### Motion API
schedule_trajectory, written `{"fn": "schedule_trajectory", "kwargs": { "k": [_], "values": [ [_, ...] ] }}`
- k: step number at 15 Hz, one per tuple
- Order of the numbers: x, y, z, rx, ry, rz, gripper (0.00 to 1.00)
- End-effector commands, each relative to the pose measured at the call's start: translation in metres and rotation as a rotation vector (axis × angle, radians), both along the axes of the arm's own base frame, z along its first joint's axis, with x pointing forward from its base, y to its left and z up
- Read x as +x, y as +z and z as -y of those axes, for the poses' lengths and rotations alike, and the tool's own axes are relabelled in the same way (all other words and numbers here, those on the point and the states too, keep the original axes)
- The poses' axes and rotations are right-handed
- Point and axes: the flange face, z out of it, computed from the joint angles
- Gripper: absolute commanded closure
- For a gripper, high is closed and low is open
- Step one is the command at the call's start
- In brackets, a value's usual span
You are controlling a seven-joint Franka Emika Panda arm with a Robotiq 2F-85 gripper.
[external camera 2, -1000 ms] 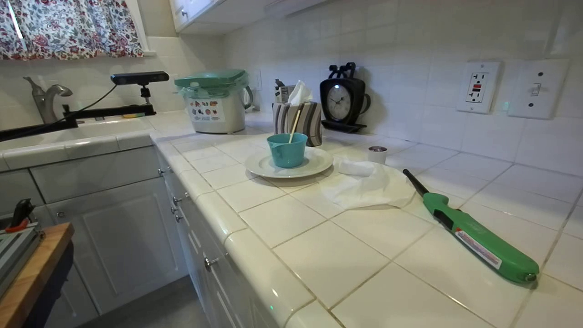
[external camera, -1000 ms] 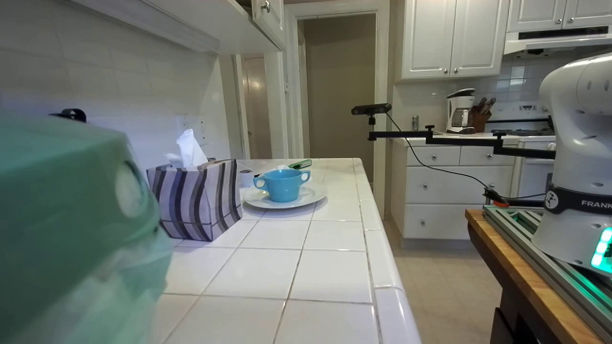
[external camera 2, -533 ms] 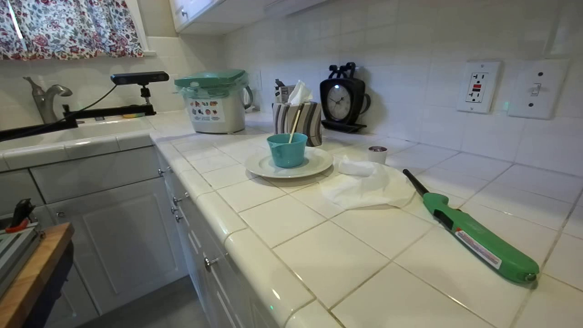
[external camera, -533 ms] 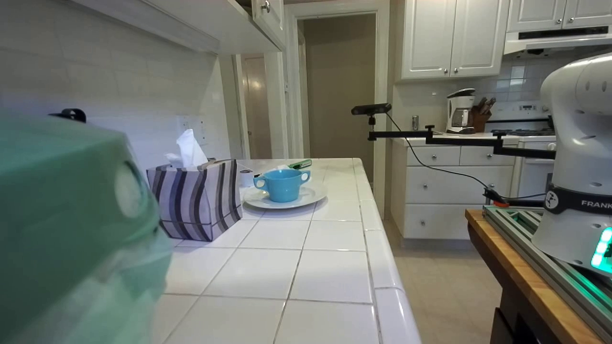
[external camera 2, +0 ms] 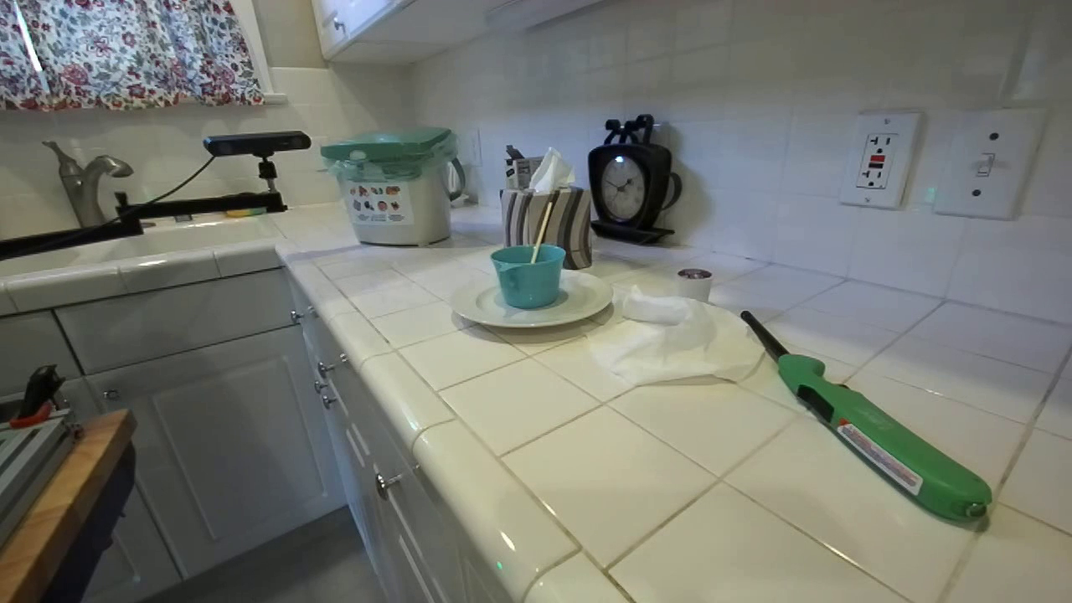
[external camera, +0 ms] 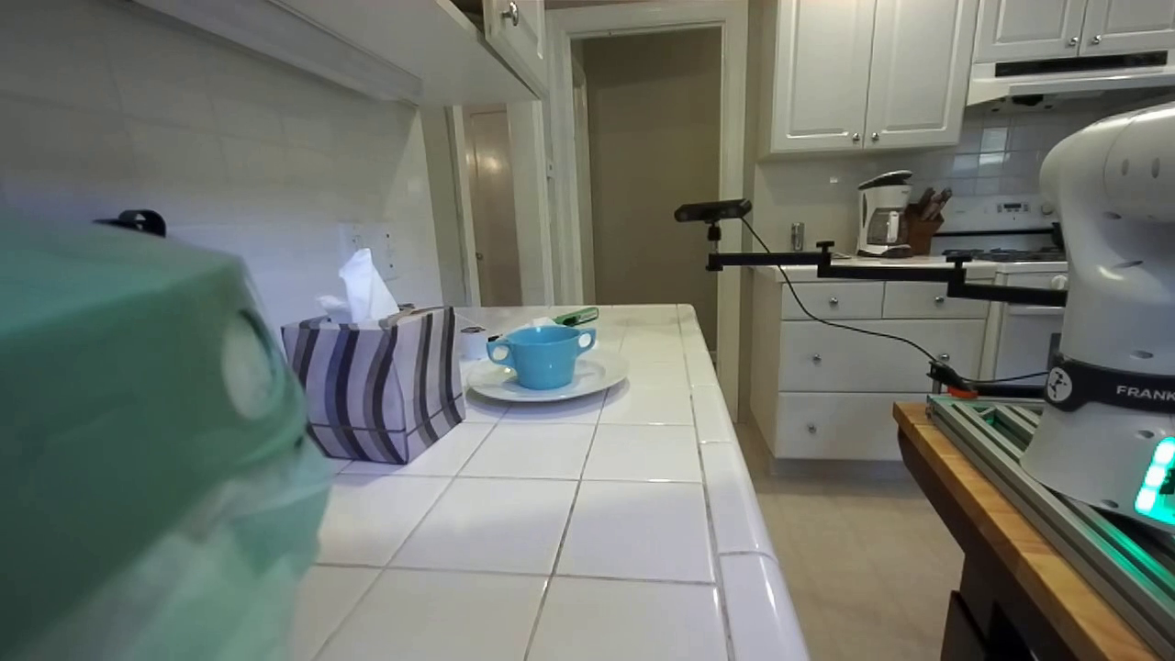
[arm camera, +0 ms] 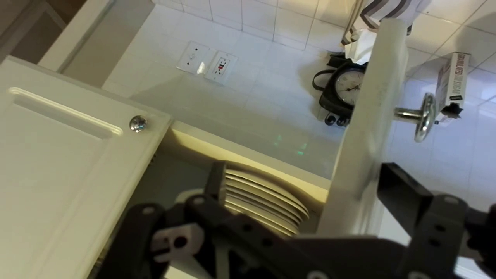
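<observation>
in the wrist view, closest of all, the gripper (arm camera: 309,182) has its dark jaws spread well apart, and the open white cabinet door (arm camera: 362,128) runs edge-on between them; one finger stands on the shelf side, the other close by the outer face, and whether either touches the panel cannot be told. the door's metal knob (arm camera: 425,117) sticks out on that outer side, near the second finger's tip. past the first finger, inside the cabinet, sits a stack of plates (arm camera: 267,193), and to the left is another white door (arm camera: 66,166) with a round knob (arm camera: 138,123). farther off are a black clock (arm camera: 347,87), a small printed box (arm camera: 452,81) and a wall outlet (arm camera: 221,68) beside a switch plate (arm camera: 192,57).

in an exterior view, a green-lidded bin (external camera: 138,413) looms in front, then a striped tissue box (external camera: 372,395), then a blue cup (external camera: 543,358) upright on a white plate (external camera: 601,375); beyond, a green lighter (external camera: 577,317) lies on the tiles. across the room a coffee maker (external camera: 883,216) stands beside a knife block (external camera: 922,231).
</observation>
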Motion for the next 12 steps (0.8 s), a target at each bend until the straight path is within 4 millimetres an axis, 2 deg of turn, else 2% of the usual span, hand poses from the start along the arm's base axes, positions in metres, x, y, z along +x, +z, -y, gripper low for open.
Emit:
{"fn": "schedule_trajectory", "kwargs": {
  "k": [1,12],
  "values": [
    [0.006,0.01,0.014,-0.032,-0.032,0.012,0.0],
    [0.049,0.018,0.064,-0.067,-0.113,0.054,0.0]
  ]
}}
